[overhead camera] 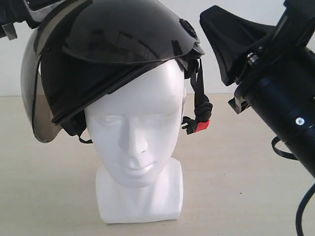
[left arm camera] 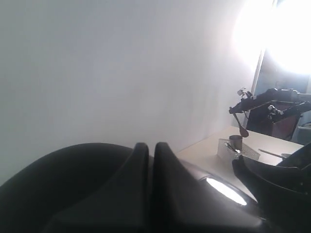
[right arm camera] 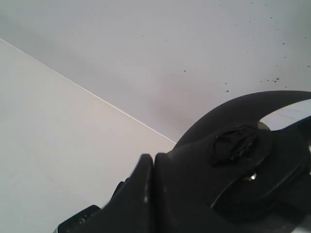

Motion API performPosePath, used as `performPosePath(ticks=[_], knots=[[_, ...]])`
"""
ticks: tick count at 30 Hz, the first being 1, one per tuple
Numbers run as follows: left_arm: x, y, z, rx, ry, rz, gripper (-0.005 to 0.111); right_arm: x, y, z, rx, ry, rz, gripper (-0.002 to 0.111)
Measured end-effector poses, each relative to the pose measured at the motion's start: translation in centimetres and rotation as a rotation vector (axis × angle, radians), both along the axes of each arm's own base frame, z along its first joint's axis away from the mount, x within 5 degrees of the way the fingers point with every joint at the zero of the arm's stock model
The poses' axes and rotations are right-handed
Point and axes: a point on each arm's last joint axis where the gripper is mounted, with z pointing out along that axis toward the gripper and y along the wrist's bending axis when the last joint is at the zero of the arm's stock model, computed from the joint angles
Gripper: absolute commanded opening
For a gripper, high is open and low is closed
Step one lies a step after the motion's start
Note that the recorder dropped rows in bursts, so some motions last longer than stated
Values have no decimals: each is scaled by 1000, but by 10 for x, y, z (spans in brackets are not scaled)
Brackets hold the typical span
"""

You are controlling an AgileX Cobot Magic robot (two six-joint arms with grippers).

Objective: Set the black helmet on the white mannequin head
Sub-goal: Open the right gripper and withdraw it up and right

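Note:
The black helmet (overhead camera: pixel 118 29) rests tilted on top of the white mannequin head (overhead camera: pixel 138 137), which stands upright on its base. The smoky visor (overhead camera: pixel 32 88) hangs down past the head's side. The strap with its red buckle (overhead camera: pixel 202 126) dangles on the other side. My left gripper (overhead camera: pixel 29 12) is at the helmet's upper left edge, mostly cut off. In the left wrist view its fingers (left arm camera: pixel 151 148) are shut over the dark shell (left arm camera: pixel 73 184). My right gripper (overhead camera: pixel 209 22) is shut beside the visor's pivot knob (right arm camera: pixel 236 143); whether they touch cannot be told.
The beige table (overhead camera: pixel 246 187) stretches around the head's base, with a white wall behind. A black cable (overhead camera: pixel 283 147) loops under the right arm. Far off in the left wrist view stand a metal cup (left arm camera: pixel 235 141) and another rig (left arm camera: pixel 267 99).

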Motion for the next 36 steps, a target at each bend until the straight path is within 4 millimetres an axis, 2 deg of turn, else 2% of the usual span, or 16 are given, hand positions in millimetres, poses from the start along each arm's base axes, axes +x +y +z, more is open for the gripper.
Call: performPosePath(ticks=[6, 14, 18, 36], knots=[[0, 0, 0, -3, -1, -4, 4, -2, -2, 3, 2, -14, -5, 0], [-1, -1, 0, -9, -2, -21, 4, -17, -18, 28, 22, -145, -59, 0], [-1, -2, 0, -11, 0, -31, 4, -22, -23, 34, 33, -179, -74, 0], [-8, -6, -2, 15, 9, -123, 4, -22, -24, 36, 19, -199, -93, 0]])
